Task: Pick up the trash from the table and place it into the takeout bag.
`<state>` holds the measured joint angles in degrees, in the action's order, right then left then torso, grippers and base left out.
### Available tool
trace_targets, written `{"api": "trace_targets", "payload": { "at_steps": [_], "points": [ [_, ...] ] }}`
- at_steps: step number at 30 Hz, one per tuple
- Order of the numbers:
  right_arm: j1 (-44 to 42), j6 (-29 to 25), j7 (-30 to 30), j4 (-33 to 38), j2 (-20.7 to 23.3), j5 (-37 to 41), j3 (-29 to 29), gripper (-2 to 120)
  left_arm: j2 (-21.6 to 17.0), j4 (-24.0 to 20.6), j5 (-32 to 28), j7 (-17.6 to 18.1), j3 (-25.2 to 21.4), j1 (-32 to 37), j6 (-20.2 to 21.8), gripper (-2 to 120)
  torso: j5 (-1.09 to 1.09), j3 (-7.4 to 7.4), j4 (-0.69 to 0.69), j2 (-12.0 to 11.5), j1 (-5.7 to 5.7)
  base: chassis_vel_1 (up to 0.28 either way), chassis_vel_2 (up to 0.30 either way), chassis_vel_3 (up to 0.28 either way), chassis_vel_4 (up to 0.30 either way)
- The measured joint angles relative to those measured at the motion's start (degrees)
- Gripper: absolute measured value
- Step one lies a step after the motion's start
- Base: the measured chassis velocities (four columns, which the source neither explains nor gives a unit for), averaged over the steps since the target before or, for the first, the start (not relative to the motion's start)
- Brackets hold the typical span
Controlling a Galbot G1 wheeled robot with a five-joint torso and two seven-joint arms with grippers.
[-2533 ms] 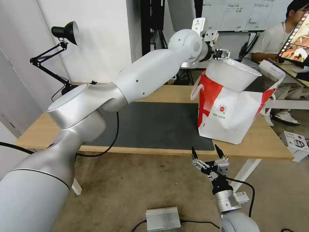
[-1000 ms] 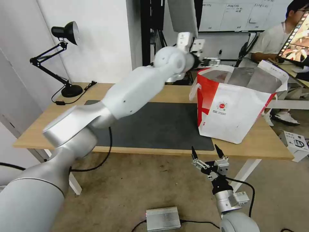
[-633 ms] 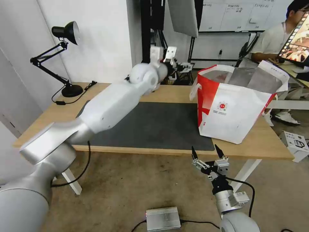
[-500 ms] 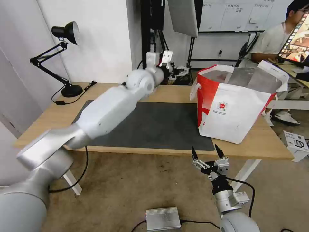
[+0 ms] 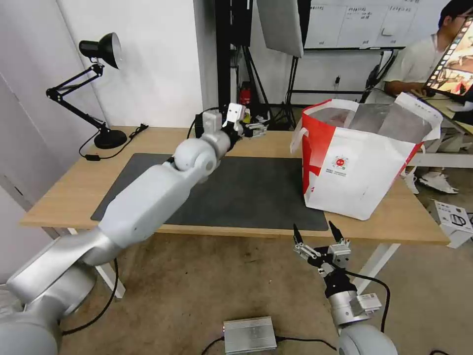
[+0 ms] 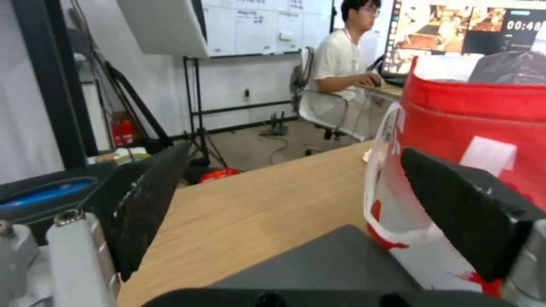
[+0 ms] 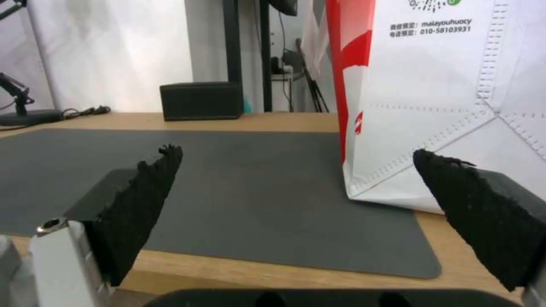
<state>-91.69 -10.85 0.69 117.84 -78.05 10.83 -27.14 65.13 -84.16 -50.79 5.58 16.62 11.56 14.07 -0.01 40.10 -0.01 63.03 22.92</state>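
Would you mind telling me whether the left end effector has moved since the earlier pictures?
Yes. The left end effector, jaws open, has swung to the robot's left and lower, away from the takeout bag, which stays put; it now hangs over the table's far edge.

Dark mat (image 5: 246,192) bare — takeout bag (image 5: 359,167) blocking right end

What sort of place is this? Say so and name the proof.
Probably an office or lab workspace: a wooden table with a desk lamp, whiteboards on the far wall, and a person at a monitor.
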Motion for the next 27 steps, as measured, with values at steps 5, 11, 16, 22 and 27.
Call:
{"api": "trace_targets", "payload": {
  "at_steps": [5,11,16,22,27],
  "points": [
    [0.0,0.0,0.0,0.0,0.0,0.0,0.0,100,-3.3,-4.5,1.8,0.0,-3.9,4.7,0.3,100,0.01,-0.01,0.01,0.0,0.0,0.0,0.0,0.0,0.0],
    [0.0,0.0,0.0,0.0,0.0,0.0,0.0,100,-8.6,-10.9,3.9,-0.3,-12.4,15.8,1.2,100,-0.03,0.0,0.01,0.0,0.0,0.0,0.0,0.0,0.0],
    [0.0,0.0,0.0,0.0,0.0,0.0,0.0,100,-11.6,-15.3,5.1,-1.2,-19.2,24.2,1.2,100,-0.01,-0.01,0.02,0.0,-0.01,0.0,0.0,0.0,0.0],
    [0.0,0.0,0.0,0.0,0.0,0.0,0.0,100,-12.4,-19.8,7.2,-0.6,-23.8,31.4,0.4,100,0.01,-0.01,0.01,0.0,-0.01,0.0,0.0,0.0,0.0],
    [0.0,0.0,0.0,0.0,0.0,0.0,0.0,100,-11.5,-22.3,8.9,0.5,-25.9,35.9,0.0,100,0.0,0.0,0.0,0.0,-0.01,0.0,0.0,0.0,0.0]
  ]
}}
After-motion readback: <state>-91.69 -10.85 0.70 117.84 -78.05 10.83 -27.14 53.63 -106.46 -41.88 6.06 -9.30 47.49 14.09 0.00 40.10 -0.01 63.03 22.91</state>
